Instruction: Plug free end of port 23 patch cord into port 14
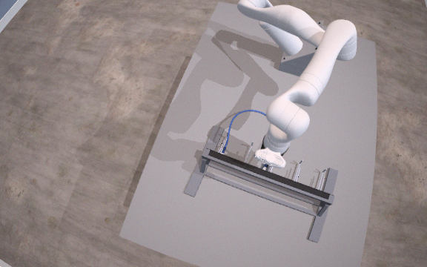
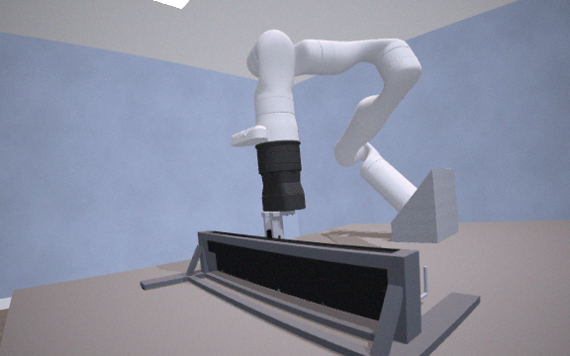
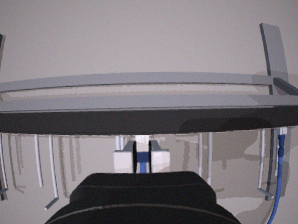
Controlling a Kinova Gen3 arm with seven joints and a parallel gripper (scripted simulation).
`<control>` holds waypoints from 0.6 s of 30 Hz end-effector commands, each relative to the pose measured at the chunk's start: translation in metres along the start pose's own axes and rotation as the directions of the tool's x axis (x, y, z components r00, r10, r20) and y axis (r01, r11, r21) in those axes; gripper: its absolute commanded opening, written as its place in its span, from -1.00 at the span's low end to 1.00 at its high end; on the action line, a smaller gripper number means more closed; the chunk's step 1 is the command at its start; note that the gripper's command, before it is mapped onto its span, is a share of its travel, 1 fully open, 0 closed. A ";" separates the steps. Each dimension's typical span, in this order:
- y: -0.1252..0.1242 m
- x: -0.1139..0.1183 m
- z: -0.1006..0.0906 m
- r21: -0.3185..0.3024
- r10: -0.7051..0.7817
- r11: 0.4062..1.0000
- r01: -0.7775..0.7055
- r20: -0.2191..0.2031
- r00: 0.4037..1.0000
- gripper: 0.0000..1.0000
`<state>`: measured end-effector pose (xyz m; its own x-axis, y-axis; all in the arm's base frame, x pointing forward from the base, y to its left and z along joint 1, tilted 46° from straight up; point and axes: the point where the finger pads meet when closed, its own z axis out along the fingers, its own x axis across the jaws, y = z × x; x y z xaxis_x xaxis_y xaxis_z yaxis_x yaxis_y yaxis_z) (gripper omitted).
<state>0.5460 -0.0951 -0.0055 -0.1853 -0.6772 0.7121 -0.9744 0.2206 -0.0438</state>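
Where the top view looks down on the grey table (image 1: 169, 208), the rack (image 1: 325, 200) stands aslant near the table's middle, its feet reaching toward the near edge. The white arm (image 1: 321, 70) bends from its base near the far right corner down to the rack's far side. The gripper (image 1: 267, 167) is mostly hidden under the wrist, just beside the panel's (image 1: 265, 171) top rail. The blue patch cord (image 1: 232, 126) rises from the rack's left end, arches toward the far edge and disappears under the forearm.

From the exterior view, behind the rack, the dark gripper body points straight down and its pale fingers (image 2: 269, 223) dip behind the rack's top bar, left of its middle. The plug cannot be seen here.

In the wrist view, the two pale fingers are clamped on the cord's blue free end (image 3: 143, 160), just beneath the panel's dark underside. Whether the plug sits in a port cannot be told. The cord's other stretch curves down at the right edge.
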 end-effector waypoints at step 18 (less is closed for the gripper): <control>-0.004 -0.003 -0.003 0.003 0.002 1.000 -0.002 0.008 1.000 -1.00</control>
<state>0.5462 -0.0951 -0.0056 -0.1861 -0.6767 0.7123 -0.9739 0.2232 -0.0424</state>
